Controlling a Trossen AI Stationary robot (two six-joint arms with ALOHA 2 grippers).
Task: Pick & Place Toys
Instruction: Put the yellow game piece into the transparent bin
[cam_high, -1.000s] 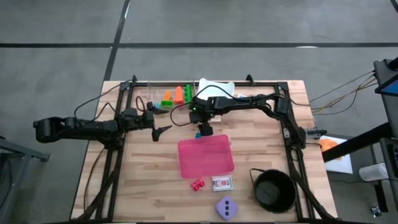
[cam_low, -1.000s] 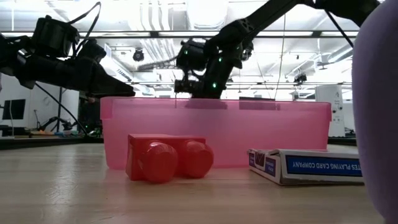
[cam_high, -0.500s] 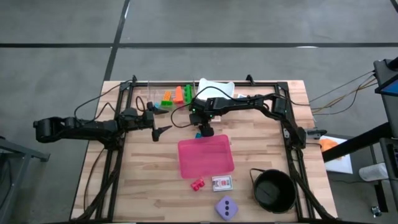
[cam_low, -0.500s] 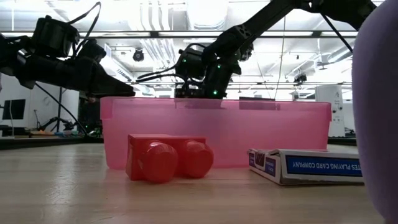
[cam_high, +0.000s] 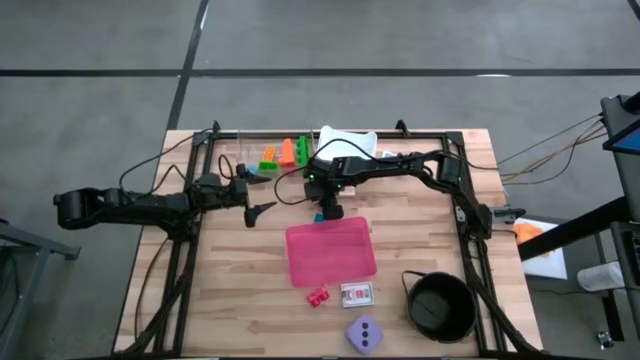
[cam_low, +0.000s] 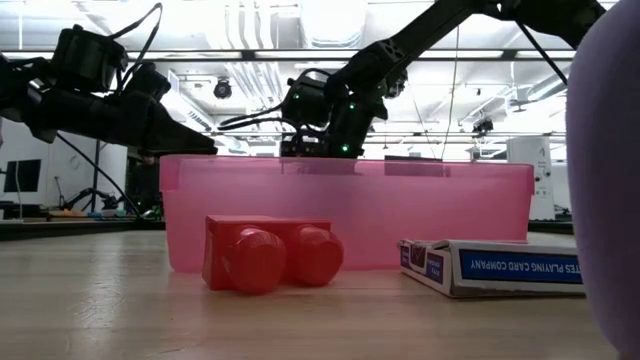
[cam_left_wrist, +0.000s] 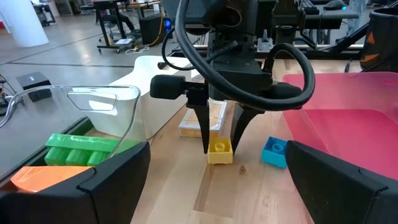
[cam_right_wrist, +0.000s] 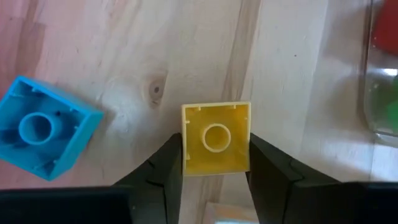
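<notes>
The right end effector (cam_right_wrist: 214, 163) is pointed straight down at the wooden desk (cam_high: 230, 290), its two dark fingers (cam_right_wrist: 163, 167) set narrowly against opposite sides of a small yellow plastic brick (cam_right_wrist: 216, 138) lying hollow side up; the vertical approach appears chosen to square the grip. The brick is not yet lifted. A small blue plastic brick (cam_right_wrist: 45, 128) lies just beside it, untouched. The translucent pink plastic tray (cam_high: 331, 250) sits near this end effector, the likely destination. The left end effector (cam_high: 262, 209) hangs well apart, spread wide and empty, apparently waiting.
</notes>
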